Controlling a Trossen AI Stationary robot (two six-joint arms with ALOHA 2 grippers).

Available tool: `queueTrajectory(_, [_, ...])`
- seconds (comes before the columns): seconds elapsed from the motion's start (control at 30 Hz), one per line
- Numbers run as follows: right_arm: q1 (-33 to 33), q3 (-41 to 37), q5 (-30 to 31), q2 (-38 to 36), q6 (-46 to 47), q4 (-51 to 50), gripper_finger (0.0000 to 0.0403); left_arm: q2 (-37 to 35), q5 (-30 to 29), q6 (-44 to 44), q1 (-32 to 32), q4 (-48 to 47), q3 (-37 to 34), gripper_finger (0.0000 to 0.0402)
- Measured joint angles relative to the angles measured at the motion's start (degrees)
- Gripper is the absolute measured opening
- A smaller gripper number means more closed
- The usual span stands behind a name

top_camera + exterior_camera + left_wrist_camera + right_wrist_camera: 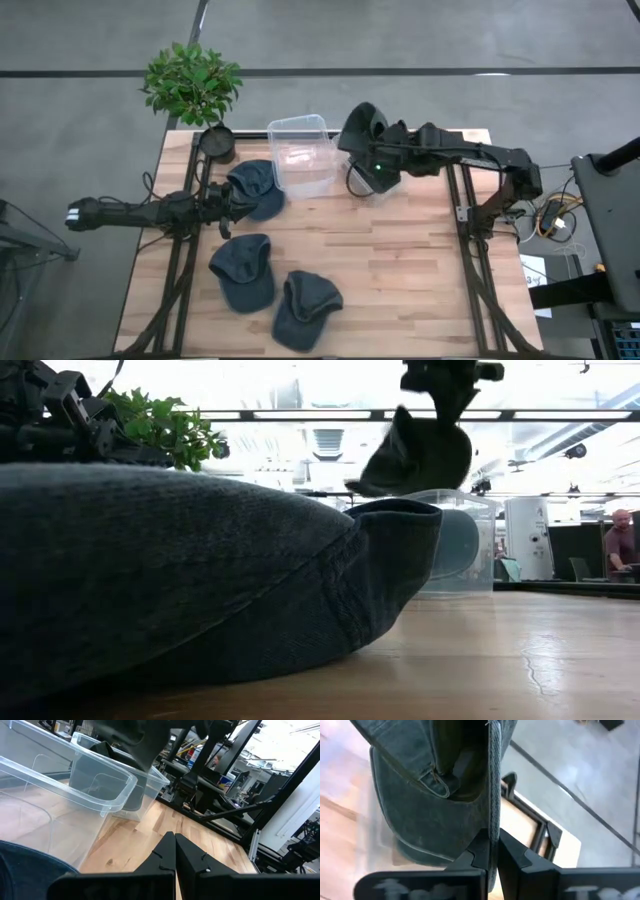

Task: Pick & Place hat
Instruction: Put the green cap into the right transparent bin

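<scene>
Denim-like dark grey cloth makes the hat (362,128) that hangs from the right gripper (383,150), above the back of the table and just beside the right wall of the clear plastic bin (302,152). In the right wrist view the two dark fingers are pressed together on a thin edge of this hat (427,790), where a seam and a small strap are visible. In the low view the hat (420,455) hangs soft and folded, higher than the bin (462,540).

Three more hats of the same cloth lie on the light wooden table (400,270): one (255,187) touching the bin's left side, one (243,270) near the front, and one (305,308) just beside it.

The right arm reaches from the right side toward the bin, held above the table. The left arm lies low and stretched over the left part of the table, the left gripper (232,203) with its jaws closed on nothing, beside the hat near the bin. A green plant in a dark pot (194,88) stands at the back left corner.
</scene>
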Motion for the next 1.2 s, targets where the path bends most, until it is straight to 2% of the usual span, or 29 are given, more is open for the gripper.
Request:
queueTrajectory(0.3, [-4.8, -3.0, -3.2, 3.9, -4.2, 1.1, 0.0013, 0.0, 0.0, 0.0, 0.0, 0.0, 0.0, 0.0000])
queueTrajectory(1.03, [-9.7, -3.3, -12.3, 11.0, -8.7, 5.1, 0.0013, 0.0, 0.0, 0.1, 0.0, -1.0, 0.0, 0.0000])
queueTrajectory(1.2, [-10.6, -3.3, -12.9, 13.2, -10.0, 5.2, 0.0013, 0.0, 0.0, 0.1, 0.0, -1.0, 0.0, 0.0000])
